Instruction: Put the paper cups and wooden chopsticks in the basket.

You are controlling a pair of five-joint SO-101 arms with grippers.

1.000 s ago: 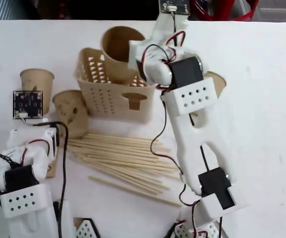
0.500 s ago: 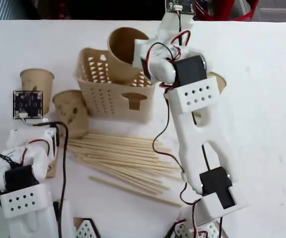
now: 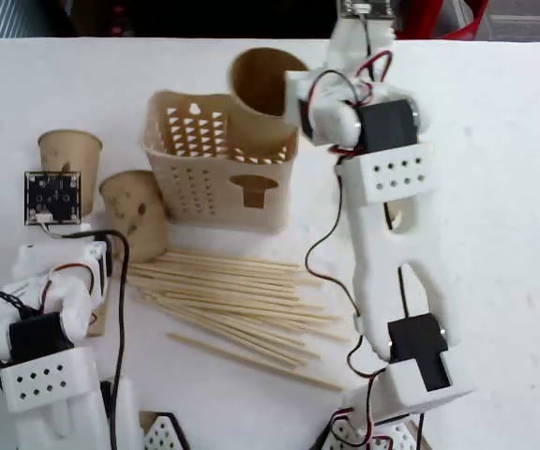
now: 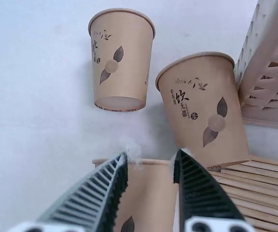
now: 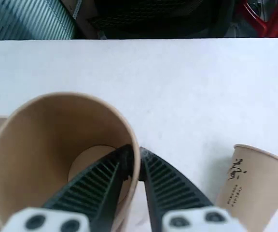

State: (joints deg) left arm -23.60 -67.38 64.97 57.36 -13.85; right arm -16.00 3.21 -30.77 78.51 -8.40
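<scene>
The held paper cup (image 5: 57, 150) is clamped by its rim in the right pincer (image 5: 135, 151), one finger inside the cup and one outside against the wall. In the high view this cup (image 3: 265, 80) hangs open-mouthed at the basket's (image 3: 218, 173) far corner. A second ago it was over the middle of the basket's opening. The right arm has since swung it sideways and farther back, so it now hangs over the rim corner and the table (image 3: 495, 141) beyond. Another paper cup (image 5: 257, 183) stands on the table near this pincer, off to the side of its outer finger.

The left pincer (image 4: 148, 159) has not moved in that time. Its fingers are apart, and a low paper cup (image 4: 144, 198) lies just beneath the tips. Ahead of it are two more cups, a nearer cup (image 4: 204, 111) just beside the basket wall (image 4: 269, 72) and a farther cup (image 4: 121, 58) set apart from it. The wooden chopsticks (image 3: 242, 305) lie in a loose bundle between the two arms, unchanged, in front of the basket.
</scene>
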